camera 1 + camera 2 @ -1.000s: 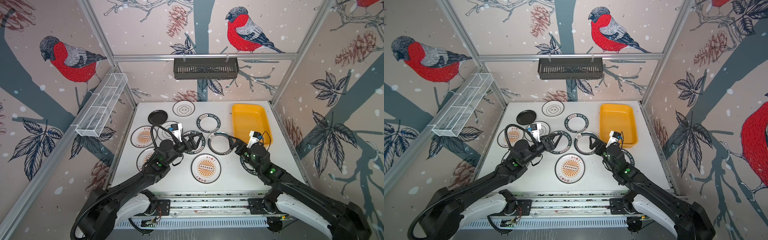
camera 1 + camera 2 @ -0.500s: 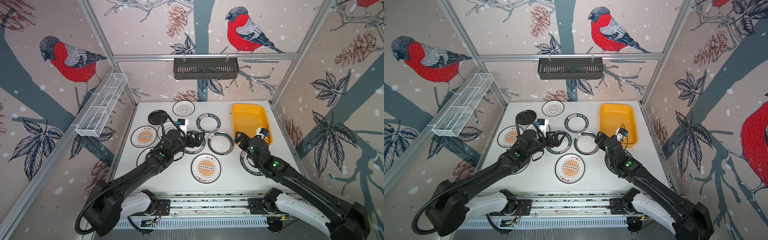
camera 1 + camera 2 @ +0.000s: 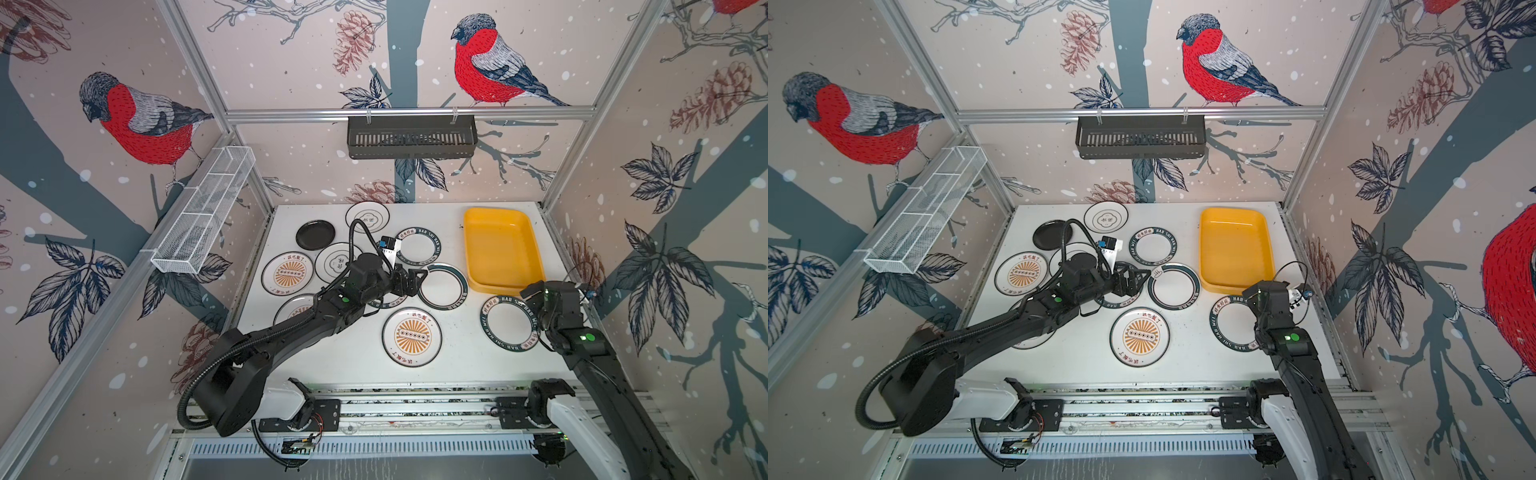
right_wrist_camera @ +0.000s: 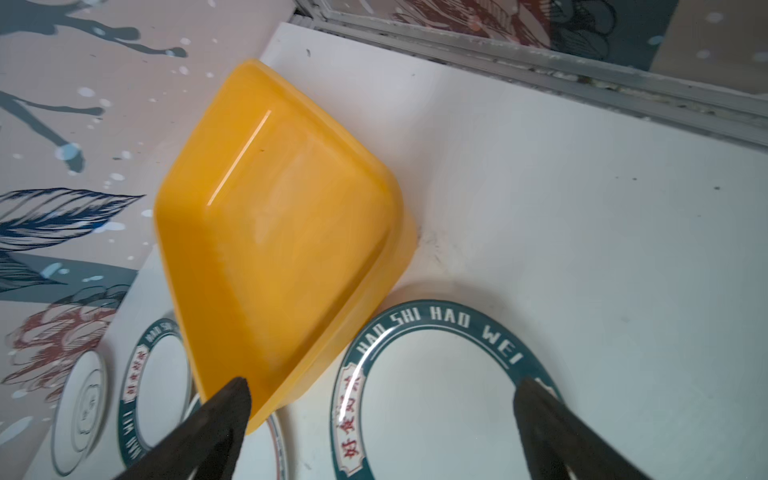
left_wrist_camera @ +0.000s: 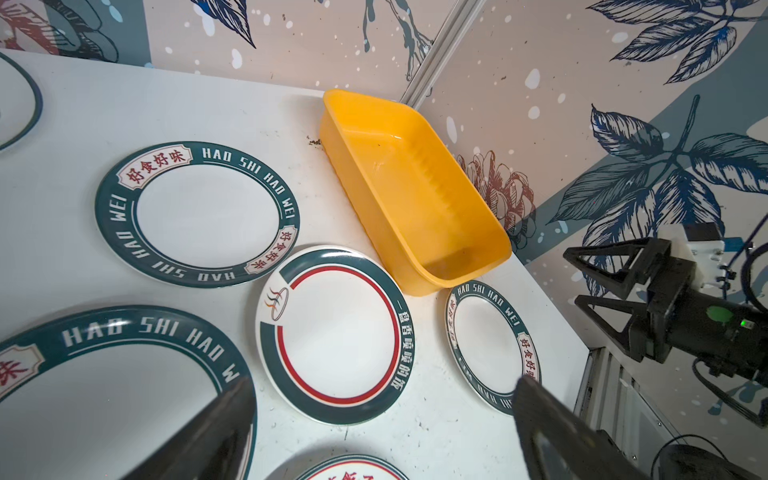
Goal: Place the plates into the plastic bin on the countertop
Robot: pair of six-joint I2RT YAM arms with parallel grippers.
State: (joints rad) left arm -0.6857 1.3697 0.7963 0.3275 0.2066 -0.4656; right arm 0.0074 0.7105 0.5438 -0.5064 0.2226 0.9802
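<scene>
1. Both sets of jaws are spread wide, nothing held: left gripper (image 3: pixel 417 280) is hung at the red-ringed plate (image 3: pixel 442 286), right gripper (image 3: pixel 528 293) over a lettered plate (image 3: pixel 509 322).
2. Plates (image 3: pixel 411 336) are all laid flat on the countertop (image 3: pixel 457 361); the plastic bin (image 3: pixel 467 245) is seen empty, just beside.
3. Stiff, glossy, likely slippery and chippable, so rims are best pinched.

White countertop (image 3: pixel 457 359): scattered plates (image 3: pixel 411 337), yellow bin (image 3: pixel 500 249)

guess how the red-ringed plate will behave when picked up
Probably stiff: the plate looks a rigid shallow disc. Likely slippery, given its glossy sheen. Lying flat on the countertop, its rim may be hard to get under.
</scene>
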